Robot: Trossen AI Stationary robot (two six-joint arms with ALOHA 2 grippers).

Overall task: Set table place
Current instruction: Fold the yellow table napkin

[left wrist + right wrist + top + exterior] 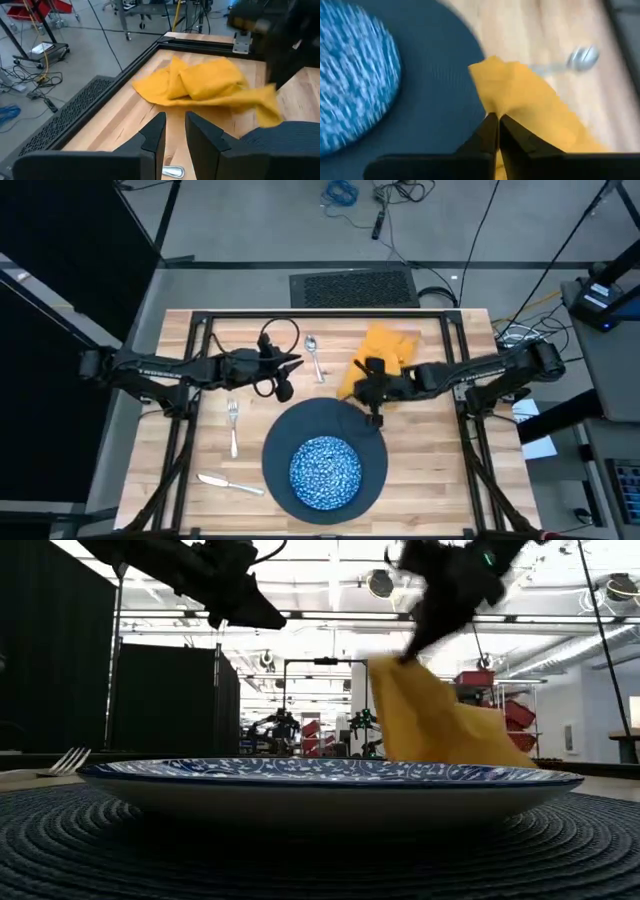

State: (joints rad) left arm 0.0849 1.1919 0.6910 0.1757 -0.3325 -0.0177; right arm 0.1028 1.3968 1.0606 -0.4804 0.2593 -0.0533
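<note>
A mustard-yellow napkin [385, 352] lies crumpled on the table's [440, 470] far right part, with my right gripper [372, 392] shut on its near-left part. A dark slate-blue round placemat [352, 430] sits at the near middle and carries a blue-and-white speckled bowl [325, 470]. The spoon [315, 358] lies at the far middle, the fork [233, 425] left of the placemat, and the knife [230, 483] at the near left. My left gripper [288, 365] hovers open just left of the spoon, holding nothing. My right gripper pinches the napkin near one corner [496, 111] between its two fingers, coming from above and the right. That part is raised into a peak [402, 665], and a corner flap [485, 70] sticks out past the fingertips. The rest slopes down onto the table [490, 745].
The table's black metal frame [320, 315] runs along the far edge and both sides. Bare wood lies to the right of the placemat [430, 460] and at the far left [215, 340].
</note>
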